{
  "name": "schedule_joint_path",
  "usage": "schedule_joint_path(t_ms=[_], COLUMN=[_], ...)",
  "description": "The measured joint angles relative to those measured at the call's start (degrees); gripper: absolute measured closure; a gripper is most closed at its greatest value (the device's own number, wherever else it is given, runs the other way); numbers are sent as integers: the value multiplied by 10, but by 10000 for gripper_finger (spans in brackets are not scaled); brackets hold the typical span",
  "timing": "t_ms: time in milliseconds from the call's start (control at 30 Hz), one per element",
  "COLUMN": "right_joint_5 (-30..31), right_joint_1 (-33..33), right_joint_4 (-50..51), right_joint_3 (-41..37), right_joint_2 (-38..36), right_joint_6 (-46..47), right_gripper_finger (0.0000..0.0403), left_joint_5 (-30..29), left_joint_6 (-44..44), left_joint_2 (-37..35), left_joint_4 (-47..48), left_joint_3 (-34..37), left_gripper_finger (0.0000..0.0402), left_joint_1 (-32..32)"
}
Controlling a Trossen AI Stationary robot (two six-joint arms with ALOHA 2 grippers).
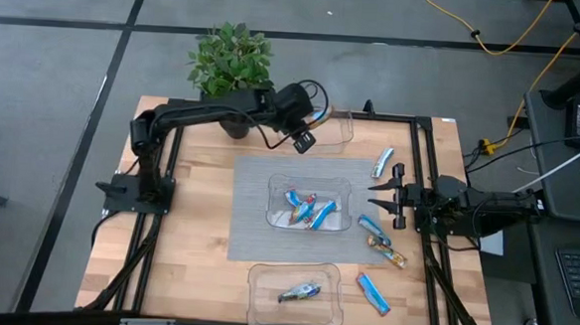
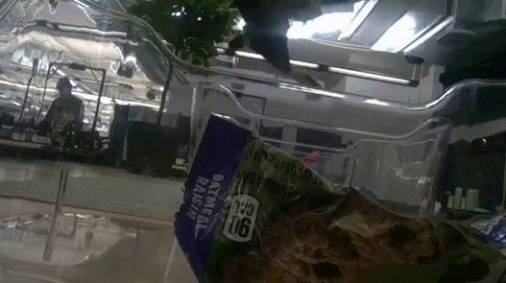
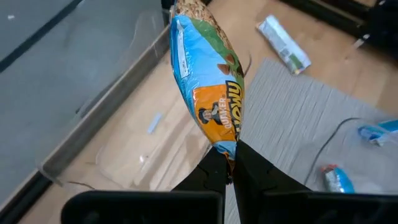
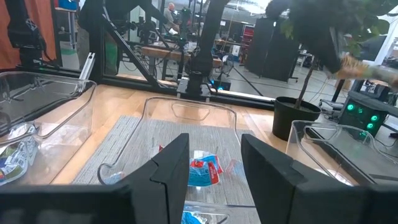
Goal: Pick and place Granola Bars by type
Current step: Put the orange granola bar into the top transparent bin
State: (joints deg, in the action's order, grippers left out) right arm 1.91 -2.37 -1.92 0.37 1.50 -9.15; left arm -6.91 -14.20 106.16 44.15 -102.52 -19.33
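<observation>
My left gripper (image 3: 229, 158) (image 1: 310, 122) hangs over the clear far bin (image 1: 333, 131), shut on a blue, green and orange granola bar (image 3: 208, 81). The middle bin (image 1: 311, 205) holds several bright blue bars (image 1: 307, 209). One dark green-purple bar (image 1: 299, 293) (image 2: 319, 237) lies flat in the near bin (image 1: 293, 294). Loose on the table's right side lie a silvery bar (image 1: 382, 162), a blue bar (image 1: 370, 226), a brown-orange bar (image 1: 388, 251) and another blue bar (image 1: 373, 293). My right gripper (image 1: 383, 195) (image 4: 214, 165) is open, level, facing the middle bin. My left gripper pinches the bar by the crimped end of its wrapper (image 3: 227, 148), between the tips of the two fingers. The bar sticks out ahead of the fingers, roughly in line with them. It is lifted clear, above the far bin's floor (image 3: 143, 155).
A potted plant (image 1: 231, 60) stands at the table's far edge beside the far bin. A grey mat (image 1: 252, 230) lies under the middle bin. Black frame rails (image 1: 433, 289) run along the left and right sides. A person shows far off in the room (image 2: 62, 104).
</observation>
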Motion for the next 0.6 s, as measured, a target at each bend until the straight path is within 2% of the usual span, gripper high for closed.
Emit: schedule_joint_path(t_ms=[600], right_joint_5=[0], right_joint_1=[0], right_joint_4=[0], right_joint_3=[0], right_joint_2=[0], right_joint_6=[3], right_gripper_finger=[254], left_joint_5=[-11], left_joint_6=[9], left_joint_2=[98], left_joint_4=[3], left_joint_3=[-1], left_gripper_finger=[398], left_joint_1=[-20])
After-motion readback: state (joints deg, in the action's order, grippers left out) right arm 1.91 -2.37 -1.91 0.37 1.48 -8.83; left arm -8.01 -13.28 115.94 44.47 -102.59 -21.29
